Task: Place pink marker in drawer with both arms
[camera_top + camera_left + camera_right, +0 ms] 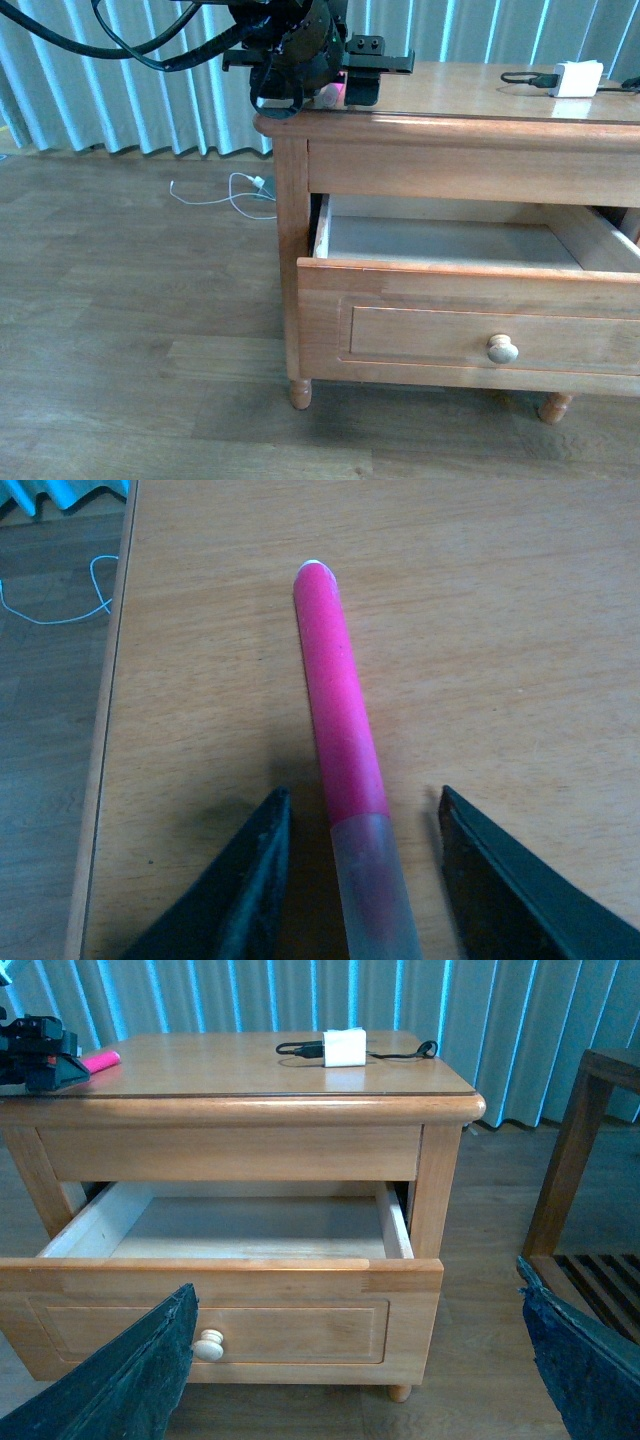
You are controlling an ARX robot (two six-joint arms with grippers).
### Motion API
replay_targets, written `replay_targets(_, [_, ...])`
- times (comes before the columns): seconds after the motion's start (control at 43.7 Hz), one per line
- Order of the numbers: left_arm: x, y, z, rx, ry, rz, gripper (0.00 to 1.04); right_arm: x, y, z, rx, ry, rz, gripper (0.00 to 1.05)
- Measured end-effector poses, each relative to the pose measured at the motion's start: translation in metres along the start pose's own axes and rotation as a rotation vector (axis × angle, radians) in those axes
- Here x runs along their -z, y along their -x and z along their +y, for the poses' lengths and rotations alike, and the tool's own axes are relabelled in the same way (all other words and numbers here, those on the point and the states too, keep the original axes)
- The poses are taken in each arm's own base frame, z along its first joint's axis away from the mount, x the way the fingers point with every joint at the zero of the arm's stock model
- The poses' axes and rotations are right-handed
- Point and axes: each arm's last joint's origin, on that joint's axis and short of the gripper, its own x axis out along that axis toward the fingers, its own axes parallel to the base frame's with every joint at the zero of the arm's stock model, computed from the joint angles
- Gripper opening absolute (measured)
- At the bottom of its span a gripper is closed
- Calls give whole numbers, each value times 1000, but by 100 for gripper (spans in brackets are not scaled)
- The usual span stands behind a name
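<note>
The pink marker [338, 710] lies flat on the tabletop, its paler frosted end between the fingers of my left gripper [363, 798]. The jaws stand open, one on each side of the marker, not touching it. In the front view the left gripper [345, 85] hovers over the table's near left corner with a bit of the marker [338, 93] showing. The drawer [470, 330] is pulled out, its bare inside empty, with a round knob [502, 349]. My right gripper [356, 1280] is open in front of the drawer [220, 1280], well back from it; the marker [100, 1061] also shows there.
A white charger block [577, 78] with black cable sits at the tabletop's far right; it also shows in the right wrist view [344, 1047]. A white cable [225, 192] lies on the floor. A dark wooden frame [590, 1140] stands beside the table. Curtains hang behind.
</note>
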Motion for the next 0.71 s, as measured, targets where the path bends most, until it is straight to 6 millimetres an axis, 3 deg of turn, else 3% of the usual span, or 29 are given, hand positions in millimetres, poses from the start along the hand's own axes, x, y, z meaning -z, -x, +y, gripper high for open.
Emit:
replay_targets(0.137, [1, 1, 0, -1, -13, -9, 21, 0, 0, 0, 0, 0, 0, 96])
replay_targets(0.206, [2, 4, 1, 8, -12, -15, 15, 0, 0, 0, 0, 0, 0, 96])
replay_targets(0.458, [5, 28, 2, 91, -28, -52, 15, 0, 0, 0, 0, 0, 0, 96])
replay_targets(0.71, [-5, 83, -5, 282, -128, -123, 14, 0, 0, 0, 0, 0, 0, 96])
